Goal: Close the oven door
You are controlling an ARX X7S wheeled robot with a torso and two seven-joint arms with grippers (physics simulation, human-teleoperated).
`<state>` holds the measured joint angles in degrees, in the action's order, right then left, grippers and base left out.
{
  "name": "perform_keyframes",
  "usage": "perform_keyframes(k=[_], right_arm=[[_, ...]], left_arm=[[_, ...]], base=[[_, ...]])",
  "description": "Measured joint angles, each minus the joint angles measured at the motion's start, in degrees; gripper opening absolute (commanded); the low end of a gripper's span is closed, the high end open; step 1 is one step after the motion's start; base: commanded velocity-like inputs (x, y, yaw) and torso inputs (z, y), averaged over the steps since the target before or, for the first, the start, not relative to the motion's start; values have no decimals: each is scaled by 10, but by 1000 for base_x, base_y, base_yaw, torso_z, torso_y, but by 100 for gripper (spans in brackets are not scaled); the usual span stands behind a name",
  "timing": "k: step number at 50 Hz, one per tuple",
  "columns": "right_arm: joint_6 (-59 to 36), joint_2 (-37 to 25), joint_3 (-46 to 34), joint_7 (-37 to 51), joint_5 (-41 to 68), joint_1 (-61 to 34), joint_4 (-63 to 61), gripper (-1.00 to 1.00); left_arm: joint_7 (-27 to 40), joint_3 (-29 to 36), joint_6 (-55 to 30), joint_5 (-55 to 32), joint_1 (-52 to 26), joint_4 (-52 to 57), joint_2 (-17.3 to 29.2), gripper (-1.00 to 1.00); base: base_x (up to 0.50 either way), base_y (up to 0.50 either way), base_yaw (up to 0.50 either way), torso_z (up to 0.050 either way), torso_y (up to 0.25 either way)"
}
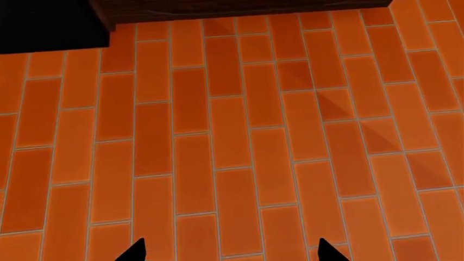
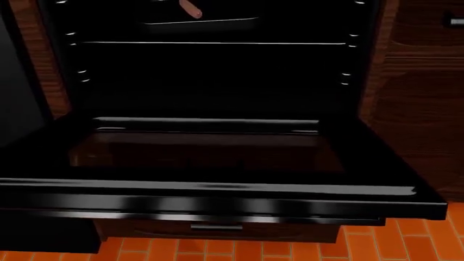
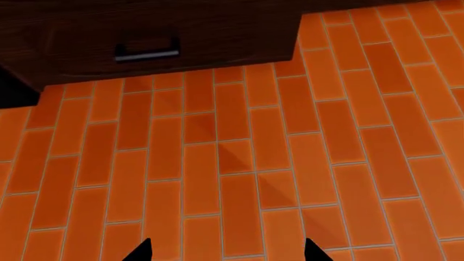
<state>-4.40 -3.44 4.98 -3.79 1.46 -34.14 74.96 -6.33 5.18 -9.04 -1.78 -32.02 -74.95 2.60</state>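
A: What is nearest in the head view?

B: The oven door (image 2: 217,187), a wide glossy black panel, hangs fully open and lies flat. Its front edge runs across the bottom of the view. The dark glass window takes up the middle of the panel.

A: And below it?

B: A brown wooden drawer (image 2: 217,229) with a short metal handle sits under the door's front edge. Orange brick floor (image 2: 406,244) shows beneath that.

A: Further back?

B: The open oven cavity (image 2: 217,76), black inside, with 1 thin rack line crossing it. A small pinkish item (image 2: 190,8) lies on a dark tray near the top; I cannot tell what it is. Brown cabinet fronts (image 2: 420,81) stand to the right.

A: The hands?

B: Neither shows in the head view. The left hand (image 1: 232,251) has its 2 dark fingertips set wide apart over bare floor, holding nothing. The right hand (image 3: 228,251) is likewise spread wide and empty over the floor, with the drawer beyond it.
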Motion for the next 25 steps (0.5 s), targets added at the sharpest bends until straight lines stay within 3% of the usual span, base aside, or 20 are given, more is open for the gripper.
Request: perform_keyframes(k=[12, 25], right_arm=[[-1, -1, 11, 2, -6, 2, 0, 100], [10, -1, 15, 2, -9, 5, 0, 100]], left_arm=[[-9, -1, 17, 6, 6, 0, -2, 100], [-17, -3, 25, 8, 9, 0, -3, 100]], base=[[123, 0, 0, 0, 0], [0, 0, 0, -38, 0]])
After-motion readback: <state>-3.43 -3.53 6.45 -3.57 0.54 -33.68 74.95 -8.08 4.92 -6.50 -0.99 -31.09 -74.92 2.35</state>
